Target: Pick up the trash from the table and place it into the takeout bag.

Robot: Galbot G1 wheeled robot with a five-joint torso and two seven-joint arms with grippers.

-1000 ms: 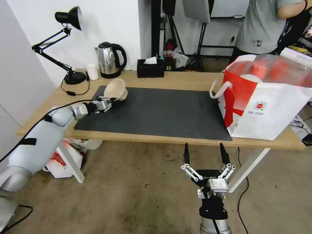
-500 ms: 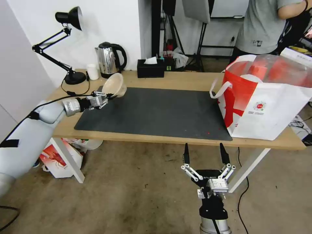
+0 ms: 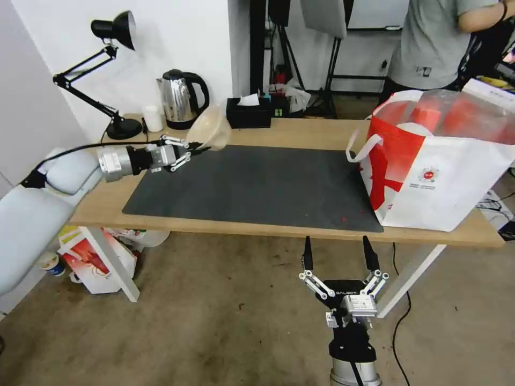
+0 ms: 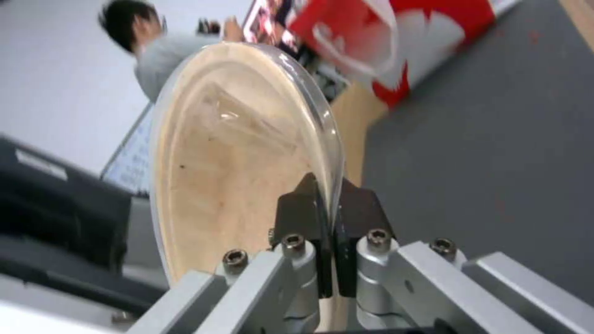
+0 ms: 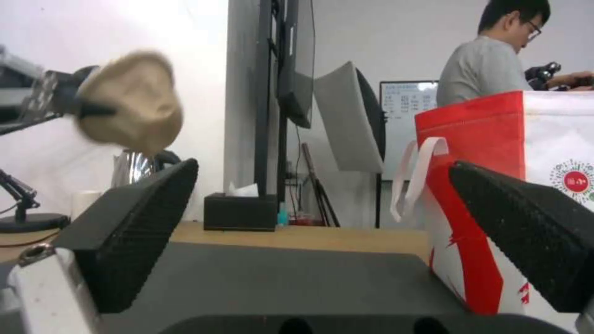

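The left gripper [image 3: 194, 146] is pinching the rim of the beige paper-pulp bowl [image 3: 211, 127], holding it tilted on its side above the dark mat's [image 3: 257, 187] far-left corner. The right gripper [image 3: 338, 253] is held up in front of the table's [image 3: 300, 134] near edge, jaws spread wide and holding nothing.

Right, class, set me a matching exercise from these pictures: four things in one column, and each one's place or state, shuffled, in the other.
Things:
1. beige bowl
2. takeout bag
3. right gripper
4. left gripper

States:
A. open, parked in front of the table's front edge
B. standing at the table's right end
C. tilted, lifted above the mat
D. jaws shut on a rim

Pairs: 1-C, 2-B, 3-A, 4-D
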